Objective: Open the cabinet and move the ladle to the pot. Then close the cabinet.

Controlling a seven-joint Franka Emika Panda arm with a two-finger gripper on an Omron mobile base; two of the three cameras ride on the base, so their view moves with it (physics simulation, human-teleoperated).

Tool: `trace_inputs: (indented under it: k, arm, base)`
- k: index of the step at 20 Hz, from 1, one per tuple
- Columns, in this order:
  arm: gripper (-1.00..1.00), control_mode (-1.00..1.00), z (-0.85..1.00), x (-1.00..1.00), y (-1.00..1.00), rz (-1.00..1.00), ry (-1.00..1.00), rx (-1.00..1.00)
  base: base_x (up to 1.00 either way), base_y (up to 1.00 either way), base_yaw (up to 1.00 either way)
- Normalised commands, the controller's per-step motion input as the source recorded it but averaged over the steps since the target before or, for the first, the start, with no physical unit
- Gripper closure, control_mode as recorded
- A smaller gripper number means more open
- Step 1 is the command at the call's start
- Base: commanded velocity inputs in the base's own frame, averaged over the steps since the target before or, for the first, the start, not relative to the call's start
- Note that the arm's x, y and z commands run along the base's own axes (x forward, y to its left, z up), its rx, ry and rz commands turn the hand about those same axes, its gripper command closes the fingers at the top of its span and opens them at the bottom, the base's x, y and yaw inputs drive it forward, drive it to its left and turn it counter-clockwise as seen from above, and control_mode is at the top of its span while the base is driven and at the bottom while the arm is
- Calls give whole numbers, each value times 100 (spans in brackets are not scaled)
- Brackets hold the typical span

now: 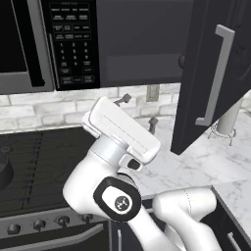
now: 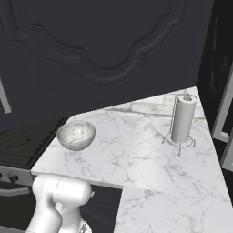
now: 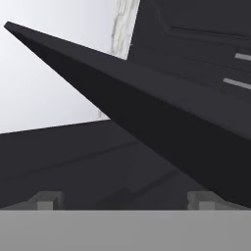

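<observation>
While the cabinet door stands swung out over the marble counter, its silver handle facing into the room, the opening step looks done or nearly so, and the job in hand is turning to the ladle. In the left base view the arm's white hand rises in front of the stove, with the two dark tips of the gripper pointing up toward the cabinet. In the hand view the fingertips sit far apart with nothing between them, so the jaws are wide open and empty. That view looks along a dark slanting edge, probably the door or the shelf seen from below; I cannot tell which.

I cannot make out the ladle, which is presumably on the shelf behind the door. A dark rounded shape at the left edge of the stove may be the pot. A pale bowl sits on the counter by the stove, and a paper towel roll stands farther right.

Next, in my judgement, the hand must clear the door's edge, reach up into the cabinet, find the thin handle and close on it squarely
</observation>
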Motion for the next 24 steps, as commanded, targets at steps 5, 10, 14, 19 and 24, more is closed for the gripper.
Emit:
trace_inputs:
  k: [5,10,14,19,24]
  arm:
    - [-100,-100,-8,22,-14,0,0,0]
    - [-100,-100,-9,18,-12,0,0,0]
    - [-100,-100,-4,5,-6,0,0,0]
    - [-100,-100,-4,0,-7,0,-2,0]
    - [-100,-100,-6,1,-2,0,0,0]
  base:
    - [0,0,0]
    - [0,0,0]
    - [0,0,0]
    - [0,0,0]
    - [0,0,0]
